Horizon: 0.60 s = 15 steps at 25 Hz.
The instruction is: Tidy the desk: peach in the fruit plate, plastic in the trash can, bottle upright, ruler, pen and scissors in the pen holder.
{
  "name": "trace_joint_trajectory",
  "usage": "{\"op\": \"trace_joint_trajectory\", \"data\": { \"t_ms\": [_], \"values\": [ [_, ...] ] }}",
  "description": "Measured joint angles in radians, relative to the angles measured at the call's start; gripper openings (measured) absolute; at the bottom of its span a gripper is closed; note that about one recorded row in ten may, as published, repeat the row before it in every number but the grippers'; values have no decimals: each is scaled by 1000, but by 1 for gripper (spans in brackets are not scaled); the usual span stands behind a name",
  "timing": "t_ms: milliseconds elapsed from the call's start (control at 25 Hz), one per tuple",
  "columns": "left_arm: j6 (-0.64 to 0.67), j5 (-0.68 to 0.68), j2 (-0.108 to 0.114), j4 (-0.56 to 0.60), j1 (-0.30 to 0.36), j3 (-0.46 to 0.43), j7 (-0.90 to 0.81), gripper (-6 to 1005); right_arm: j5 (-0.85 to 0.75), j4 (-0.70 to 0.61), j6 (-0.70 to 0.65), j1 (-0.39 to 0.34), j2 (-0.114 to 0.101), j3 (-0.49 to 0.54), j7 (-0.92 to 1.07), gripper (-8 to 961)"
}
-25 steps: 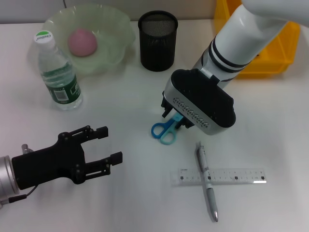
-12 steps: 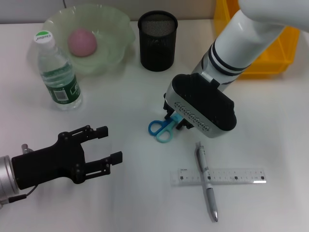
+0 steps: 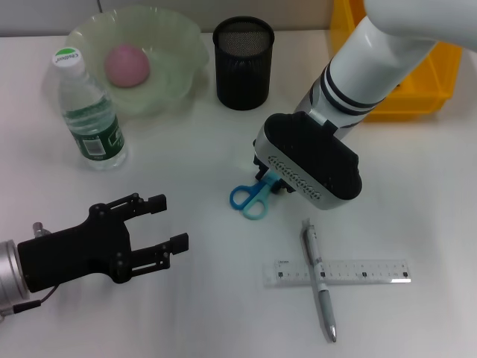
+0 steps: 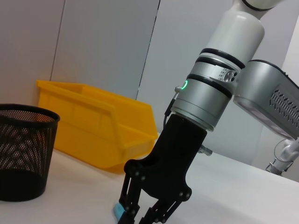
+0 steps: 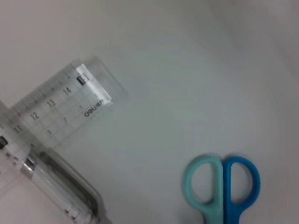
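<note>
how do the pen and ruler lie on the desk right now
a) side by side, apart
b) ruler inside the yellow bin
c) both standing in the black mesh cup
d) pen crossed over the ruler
d: the pen lies across the clear ruler on the white desk, forming a cross.

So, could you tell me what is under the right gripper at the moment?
The scissors: their blue and teal handle loops stick out from beneath the right gripper. The blades are covered by the gripper body, so its grip cannot be seen.
</note>
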Motion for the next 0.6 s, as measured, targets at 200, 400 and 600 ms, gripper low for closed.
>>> {"op": "trace_joint_trajectory", "data": {
  "t_ms": [200,400,600],
  "values": [
    [0,0,0,0,1,0,1,784,1,3,3,0,0,0,1,278],
    [3,0,0,0,3,0,-1,784,0,4,4,2,0,-2,5,275],
    [8,-1,0,0,3,0,-4,784,-7,5,-7,9,0,-3,10,275]
  ]
}}
